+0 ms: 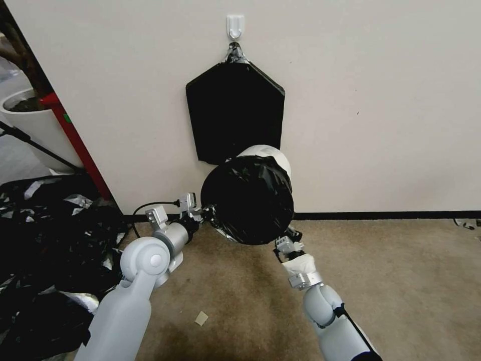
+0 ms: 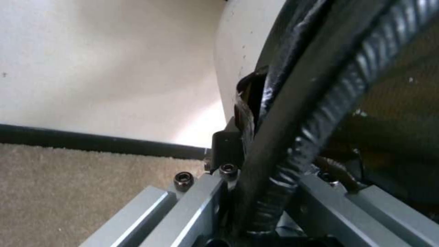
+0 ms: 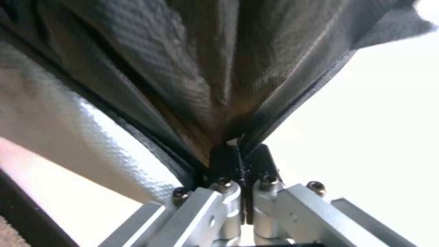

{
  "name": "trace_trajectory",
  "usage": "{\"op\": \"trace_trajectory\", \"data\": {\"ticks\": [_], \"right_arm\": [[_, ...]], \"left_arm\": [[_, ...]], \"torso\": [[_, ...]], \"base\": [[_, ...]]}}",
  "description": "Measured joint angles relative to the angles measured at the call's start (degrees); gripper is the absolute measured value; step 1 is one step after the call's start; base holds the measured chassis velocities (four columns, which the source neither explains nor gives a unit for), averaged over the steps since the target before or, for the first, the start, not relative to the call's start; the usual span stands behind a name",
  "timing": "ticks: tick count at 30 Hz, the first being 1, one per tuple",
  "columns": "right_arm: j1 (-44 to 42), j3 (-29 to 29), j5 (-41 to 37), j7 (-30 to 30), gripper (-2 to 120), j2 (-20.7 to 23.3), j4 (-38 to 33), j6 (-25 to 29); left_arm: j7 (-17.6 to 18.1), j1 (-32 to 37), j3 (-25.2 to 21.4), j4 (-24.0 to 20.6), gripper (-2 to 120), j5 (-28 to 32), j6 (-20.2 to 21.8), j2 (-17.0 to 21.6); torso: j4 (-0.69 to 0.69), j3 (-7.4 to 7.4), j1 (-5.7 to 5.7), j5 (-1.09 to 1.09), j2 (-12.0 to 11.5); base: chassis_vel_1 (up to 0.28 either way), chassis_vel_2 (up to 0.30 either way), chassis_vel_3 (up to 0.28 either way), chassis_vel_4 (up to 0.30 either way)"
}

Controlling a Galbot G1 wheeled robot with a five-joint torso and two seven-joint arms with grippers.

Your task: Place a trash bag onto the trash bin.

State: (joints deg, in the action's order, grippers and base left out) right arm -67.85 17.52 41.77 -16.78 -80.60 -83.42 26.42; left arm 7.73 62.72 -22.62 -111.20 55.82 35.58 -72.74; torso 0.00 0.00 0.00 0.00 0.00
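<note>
Pincers | left pincer (image 1: 203, 214), right pincer (image 1: 286, 242) clamp trash bag (image 1: 248, 200) edges | over trash bin (image 1: 270, 153)

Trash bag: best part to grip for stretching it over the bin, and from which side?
Grip the trash bag at its mouth hem, two opposite sides, coming from below and outside. The film is thin and slack, so only the edge takes a pinch. Left claw and right claw are shut on the film, spreading it in front of the trash bin.

Left tool (image 1: 204, 214) and right tool (image 1: 286, 239) both clamped, arms raised forward.
</note>
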Motion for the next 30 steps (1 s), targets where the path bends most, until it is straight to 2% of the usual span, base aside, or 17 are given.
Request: {"op": "trace_trajectory", "data": {"ticks": [3,5,6,7,9,10,11,13,14,15,19,21,23,24,27,28,30], "right_arm": [[-0.91,-0.90,-1.18,-0.16,9,0.50,-1.54,0.03],[-2.67,-2.85,-4.16,0.77,18,1.44,-4.99,0.22],[-3.99,-3.76,-5.62,2.00,25,2.40,-7.50,0.51],[-3.99,-3.76,-5.62,2.00,25,2.40,-7.50,0.51],[-5.80,-4.09,-6.06,3.76,34,4.08,-10.31,1.13],[-5.80,-4.09,-6.06,3.76,34,4.08,-10.31,1.13],[-7.50,-3.99,-5.96,5.55,42,5.83,-12.18,2.01],[-10.04,-3.07,-4.49,7.76,50,8.11,-14.28,3.62],[-10.04,-3.07,-4.49,7.76,50,8.11,-14.28,3.62],[-10.95,-2.59,-3.62,8.50,53,8.89,-14.95,4.53],[-15.65,-0.98,0.33,11.74,75,11.82,-17.65,9.24],[-16.39,-0.97,0.86,12.41,78,12.07,-18.17,10.18],[-17.66,-0.95,3.10,13.61,88,11.95,-19.23,12.62],[-17.66,-0.95,3.10,13.61,88,11.95,-19.23,12.62],[-17.56,-0.90,7.68,14.02,99,10.17,-19.57,14.83],[-17.56,-0.90,7.68,14.02,99,10.17,-19.57,14.83],[-16.92,-1.07,9.72,13.60,100,9.07,-19.27,14.82]], "left_arm": [[0.73,-0.19,0.03,0.27,0,0.26,-0.54,0.01],[3.24,-0.60,0.28,0.62,0,1.37,-1.42,-0.07],[6.79,-1.00,0.53,0.60,0,3.63,-1.69,-0.08],[6.79,-1.00,0.53,0.60,0,3.63,-1.69,-0.08],[12.60,-1.65,0.78,0.27,0,7.52,-1.55,-0.02],[12.60,-1.65,0.78,0.27,0,7.52,-1.55,-0.02],[17.43,-2.02,0.97,-0.22,0,10.92,-1.25,0.19],[23.12,-2.09,1.14,-0.81,0,14.92,-1.00,0.39],[23.12,-2.09,1.14,-0.81,0,14.92,-1.00,0.39],[24.67,-2.01,1.22,-1.05,0,16.05,-0.97,0.45],[30.28,-0.47,2.33,-3.27,0,20.08,-0.73,0.62],[31.71,-0.21,2.61,-3.85,0,21.05,-0.72,0.52],[37.23,0.00,2.97,-5.52,0,25.50,-1.07,-0.14],[37.23,0.00,2.97,-5.52,0,25.50,-1.07,-0.14],[44.55,0.18,2.80,-7.84,0,32.14,-2.38,-1.42],[44.55,0.18,2.80,-7.84,0,32.14,-2.38,-1.42],[46.72,0.76,2.06,-8.39,0,35.21,-2.90,-1.98]], "torso": [[0.00,0.00,0.00,0.00,0.00],[0.00,0.00,0.00,0.01,0.00],[0.01,0.00,0.00,0.01,0.00],[0.01,0.00,0.00,0.01,0.00],[0.01,0.00,0.00,-0.01,0.00],[0.01,0.00,0.00,-0.01,0.00],[0.00,0.00,0.00,0.00,0.00],[0.00,0.00,0.00,0.00,0.00],[0.00,0.00,0.00,0.00,0.00],[-0.01,0.00,0.00,0.00,0.00],[0.00,-0.01,0.00,0.00,0.00],[-0.01,-0.01,0.00,0.00,0.00],[0.00,-0.01,0.00,0.00,0.00],[0.00,-0.01,0.00,0.00,0.00],[-0.01,-0.01,0.00,0.01,0.00],[-0.01,-0.01,0.00,0.01,0.00],[0.00,-0.01,0.00,0.00,0.01]], "base": [[0.000,0.000,0.000,0.000],[0.000,0.000,0.000,0.000],[0.000,0.000,0.000,0.000],[0.000,0.000,0.000,0.000],[0.000,0.000,0.000,0.000],[0.000,0.000,0.000,0.000],[0.000,0.000,0.000,0.000],[0.000,0.000,0.000,0.000],[0.000,0.000,0.000,0.000],[0.000,0.000,0.000,0.000],[0.000,0.000,0.000,0.000],[0.000,0.000,0.000,0.000],[0.000,0.000,0.000,0.000],[0.000,0.000,0.000,0.000],[0.000,0.000,0.000,0.000],[0.000,0.000,0.000,0.000],[0.000,0.000,0.000,0.000]]}}
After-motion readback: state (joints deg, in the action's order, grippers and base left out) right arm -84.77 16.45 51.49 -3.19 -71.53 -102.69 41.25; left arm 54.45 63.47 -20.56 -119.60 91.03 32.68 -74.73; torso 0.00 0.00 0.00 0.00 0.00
